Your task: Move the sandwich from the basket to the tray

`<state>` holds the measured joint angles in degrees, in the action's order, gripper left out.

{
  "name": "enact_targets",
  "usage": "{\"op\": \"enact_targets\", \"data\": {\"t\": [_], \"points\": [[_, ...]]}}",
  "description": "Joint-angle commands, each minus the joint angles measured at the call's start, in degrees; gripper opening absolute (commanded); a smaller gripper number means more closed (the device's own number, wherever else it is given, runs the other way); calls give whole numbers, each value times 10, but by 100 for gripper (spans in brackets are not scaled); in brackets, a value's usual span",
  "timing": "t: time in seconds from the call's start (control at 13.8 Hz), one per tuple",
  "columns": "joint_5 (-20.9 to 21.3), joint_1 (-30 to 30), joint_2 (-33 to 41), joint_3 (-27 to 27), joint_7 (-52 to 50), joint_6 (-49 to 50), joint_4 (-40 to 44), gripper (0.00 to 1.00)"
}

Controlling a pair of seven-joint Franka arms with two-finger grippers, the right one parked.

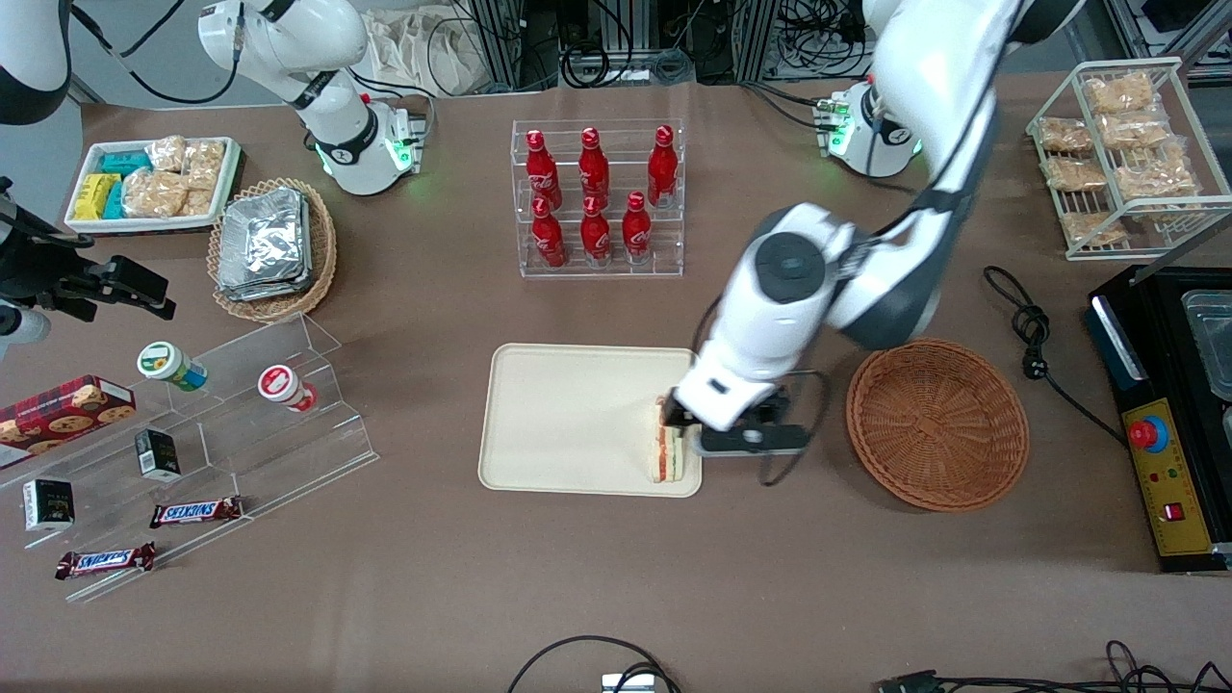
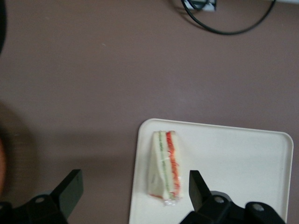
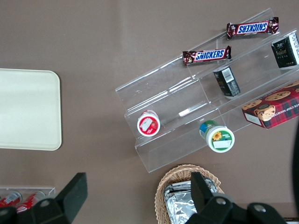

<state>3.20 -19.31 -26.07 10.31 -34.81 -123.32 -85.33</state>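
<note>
I see the tray (image 1: pixel 568 419) lying flat on the brown table (image 1: pixel 616 597); the basket (image 1: pixel 936 422) sits beside it, toward the working arm's end, with nothing in it; the gripper (image 1: pixel 685 423) hangs above the tray's edge nearest the basket, its fingers (image 2: pixel 198 189) spread apart and holding nothing; the sandwich (image 2: pixel 164 168) lies on the tray at that edge, under the gripper.

Brown table (image 1: pixel 616 597): tray (image 1: pixel 568 414), basket (image 1: pixel 938 423), bottle rack (image 1: pixel 599 197).
</note>
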Motion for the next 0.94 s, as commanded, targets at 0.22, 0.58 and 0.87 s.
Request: {"op": "enact_targets", "data": {"t": [0.22, 0.58, 0.87], "points": [[-27, 136, 166, -11, 154, 134, -104, 100], [-21, 204, 278, -11, 224, 141, -205, 100], [-27, 212, 295, -10, 236, 181, -199, 100]]}}
